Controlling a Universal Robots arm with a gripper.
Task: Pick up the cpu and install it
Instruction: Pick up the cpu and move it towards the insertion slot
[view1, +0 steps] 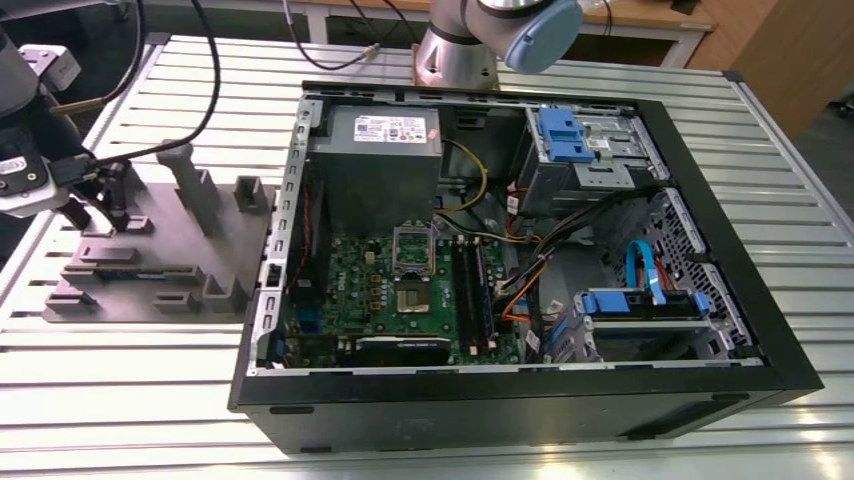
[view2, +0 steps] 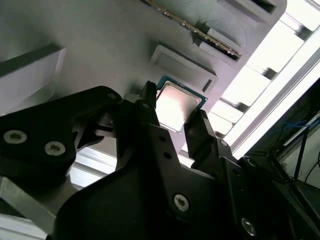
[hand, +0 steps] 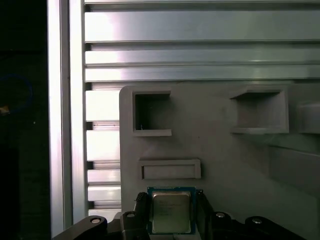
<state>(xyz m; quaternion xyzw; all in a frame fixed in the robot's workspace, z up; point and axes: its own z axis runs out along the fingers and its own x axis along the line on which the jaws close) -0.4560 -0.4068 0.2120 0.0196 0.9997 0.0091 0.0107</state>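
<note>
The end effector (hand: 171, 202) is pinching the cpu (hand: 171, 212). In both wrist views one black finger presses against each of two opposite edges of the chip, and its silvery top is left bare between them. Gripping by the edges looks deliberate to me, since it keeps the fingers (view2: 149, 107) off the lid and the underside. The chip is held flat and square to the tool.

The cpu (view2: 175, 102) is at the grey fixture (view1: 174, 250), low over its surface or resting on it. I cannot tell whether it has left its seat. Beside it the fixture has raised ledges and an open square pocket (hand: 152, 112), shaped so that parts sit in known spots where the tool can find them.

In the exterior view the end effector (view1: 104, 220) hangs over the fixture's end at the exterior view's left. The fixture lies on the slatted metal bench (view1: 134, 380), just beside the open case (view1: 534, 400). Inside the case the board lies flat, and its socket (view1: 411, 270) stands open, well apart from the chip. I judge that the pick is under way and the install has not begun.
</note>
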